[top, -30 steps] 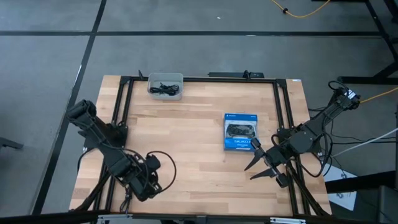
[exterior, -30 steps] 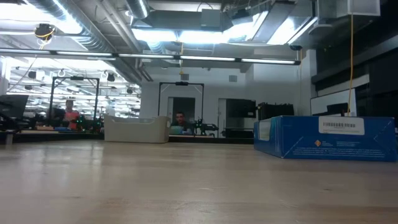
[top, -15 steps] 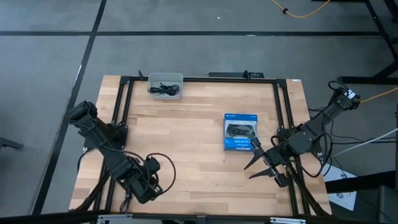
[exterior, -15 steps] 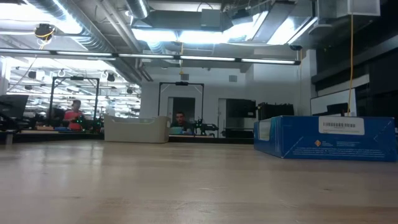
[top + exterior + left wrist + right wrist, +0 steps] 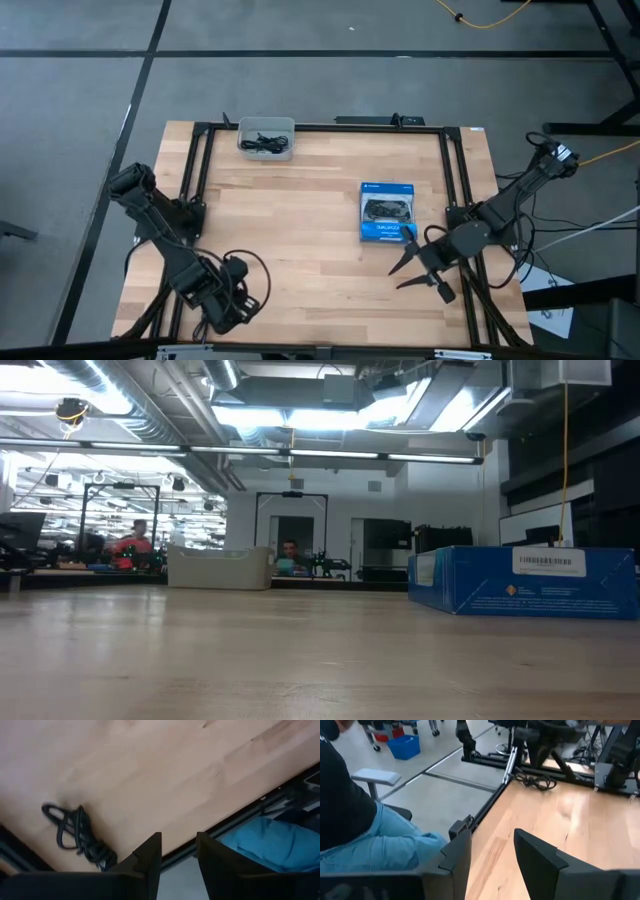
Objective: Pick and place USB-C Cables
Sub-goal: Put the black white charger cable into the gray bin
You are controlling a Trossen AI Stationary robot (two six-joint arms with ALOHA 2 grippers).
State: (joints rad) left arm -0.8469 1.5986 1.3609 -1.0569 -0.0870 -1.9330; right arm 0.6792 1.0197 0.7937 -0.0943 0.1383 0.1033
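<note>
Two arms sit at the near edge of your pale wooden table (image 5: 300, 220), neither holding anything. Starting at the left: the left gripper (image 5: 225, 305) hovers over the near-left corner, fingers parted only narrowly in its wrist view. A loose black cable coil (image 5: 75, 834) lies on the wood just beside it, close to the table's edge rail. You cannot tell from these views whether that coil is a task item or the arm's own wiring.

Moving inward: a small grey tray (image 5: 267, 138) at the far-left edge holds a dark bundle of USB-C cables (image 5: 264, 143). It is well apart from both grippers and nearer the left arm's side. The bundle's long axis runs roughly left to right along the far edge.

Centre-right: a flat blue box picturing a game controller (image 5: 386, 212) lies between tray and right arm.

Right: the right gripper (image 5: 417, 268) hovers just near of the box, fingers partly open, pointing left.

Judgement: reach for the tray with the left arm; the right would need to cross the box.
</note>
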